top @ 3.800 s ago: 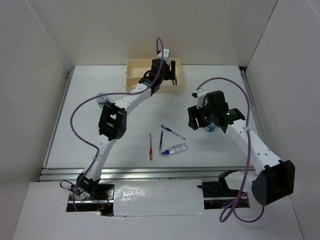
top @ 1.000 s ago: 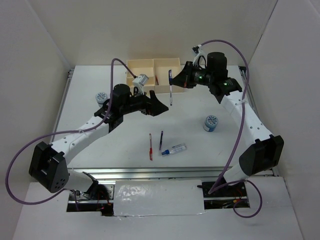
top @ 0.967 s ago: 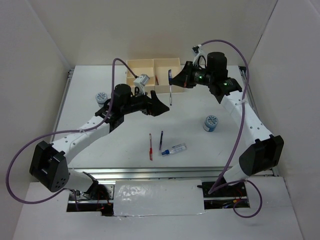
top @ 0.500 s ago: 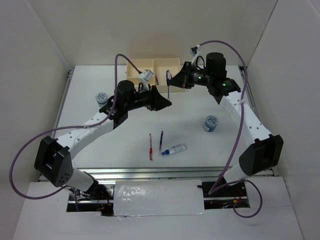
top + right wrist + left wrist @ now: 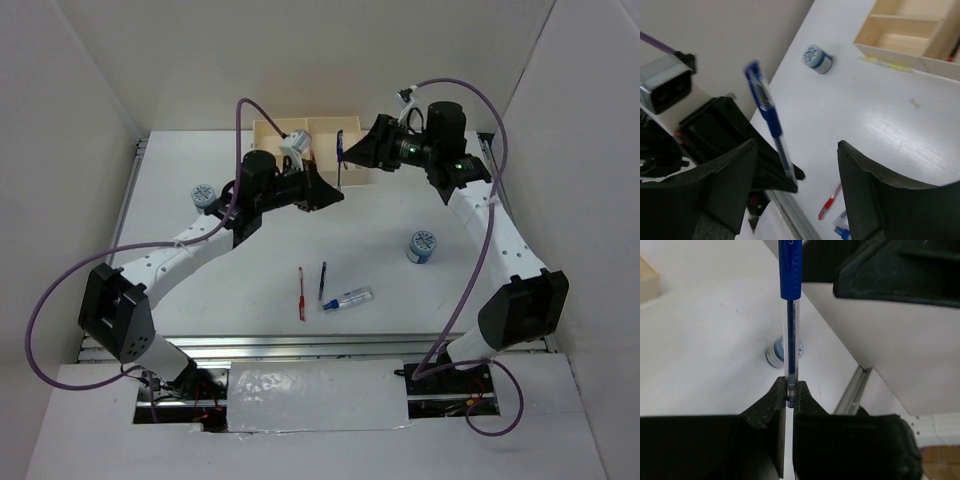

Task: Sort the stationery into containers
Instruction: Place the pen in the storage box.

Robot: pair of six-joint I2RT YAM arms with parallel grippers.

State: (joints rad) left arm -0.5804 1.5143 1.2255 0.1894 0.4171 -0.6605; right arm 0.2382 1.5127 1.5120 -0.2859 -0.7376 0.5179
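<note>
**Top view.** The left gripper (image 5: 328, 194) is clamped on the lower end of a blue pen (image 5: 340, 166). The pen stands upright in the air just in front of the box (image 5: 283, 128). The right gripper (image 5: 352, 152) hovers at the pen's upper end, over the box's front wall. Well in front of the box, a red pen (image 5: 301, 296), a second blue pen (image 5: 322, 280) and a clear tube (image 5: 351, 297) lie on the table (image 5: 180, 290). One cylinder (image 5: 203, 195) stands left of the box, and another cylinder (image 5: 422, 245) stands to its right front.

**Left wrist view.** The fingertips (image 5: 774, 400) pinch only the very tip end, so most of the barrel stands free above them.
- Risk: with so little hold, the pen may pivot or slip out and land outside the box.

**Right wrist view.** The jaws stand wide apart and hold nothing. The pen rises between the fingers and touches neither.
- Risk: if this arm swings sideways, a finger could knock the pen loose.
- Risk: the tall barrel could also clip the box's front wall.

**Surface and room.** The tabletop is smooth, white and faintly scuffed, so a dropped pen would likely roll. White walls enclose three sides. Metal rails edge the table, and purple cables loop above the arms.
</note>
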